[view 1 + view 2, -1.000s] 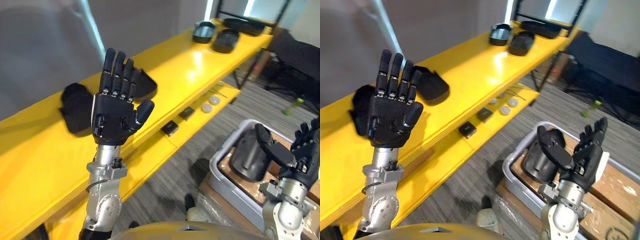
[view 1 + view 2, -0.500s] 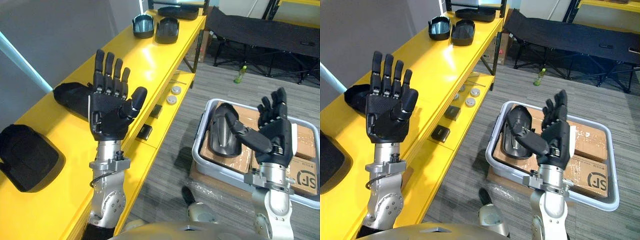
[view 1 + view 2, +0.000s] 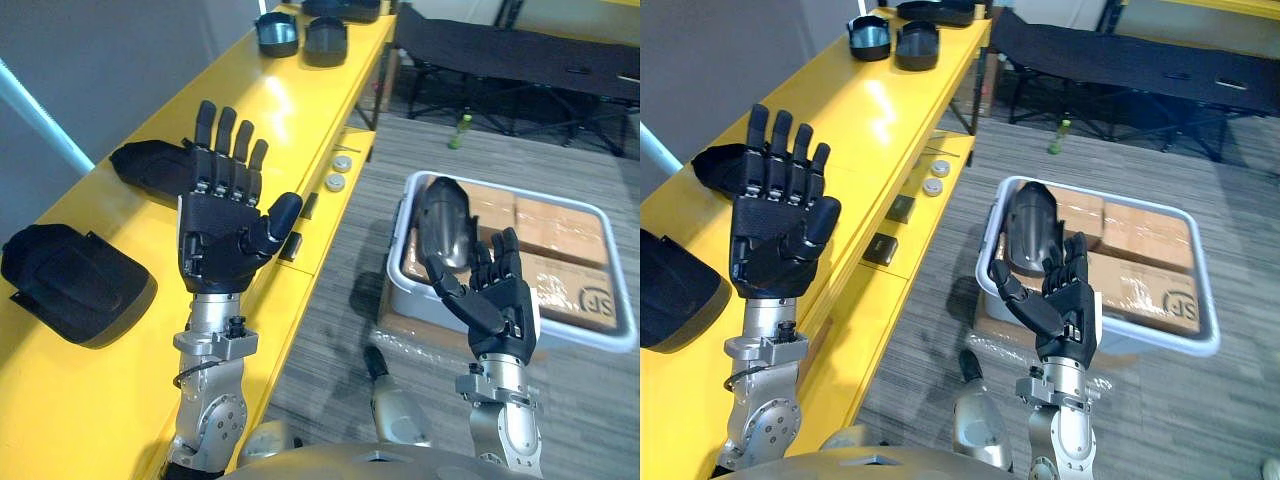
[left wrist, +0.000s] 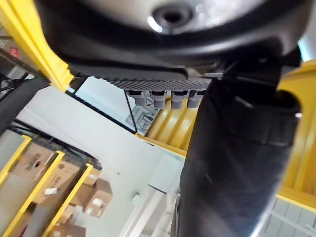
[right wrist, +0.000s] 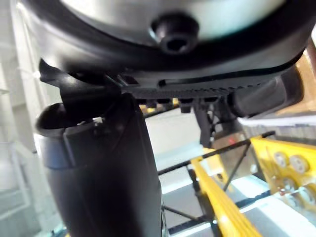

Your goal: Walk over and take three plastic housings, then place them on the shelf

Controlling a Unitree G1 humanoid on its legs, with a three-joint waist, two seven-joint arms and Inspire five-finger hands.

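Two hands held up nearest, palms toward the head camera.
- Left hand (image 3: 220,240): fingers straight, thumb out, holding nothing; raised over the front edge of the yellow shelf (image 3: 290,110).
- Right hand (image 3: 500,310): fingers loosely spread, holding nothing; raised in front of the near rim of the grey bin (image 3: 1150,345).

Six black plastic housings, near to far.
- Near housing (image 3: 75,285): flat on the shelf top, near end, toward the wall edge.
- Second housing (image 3: 150,170): on the shelf top farther along, partly hidden behind the left hand's fingers.
- Bin housing (image 3: 445,225): dark and rounded, in the bin at its shelf-side end, resting on cardboard boxes (image 3: 560,225).
- Far three (image 3: 277,35) (image 3: 325,40): close together at the shelf's far end.

Lower level of the shelf (image 3: 910,232):
- two small black blocks (image 3: 880,248) (image 3: 902,208);
- beyond them, two pale round discs (image 3: 335,183) (image 3: 343,163).

Grey carpeted floor (image 3: 350,330) under the bin. Farther off, a green bottle (image 3: 460,130) standing near a black folding cot (image 3: 520,60).
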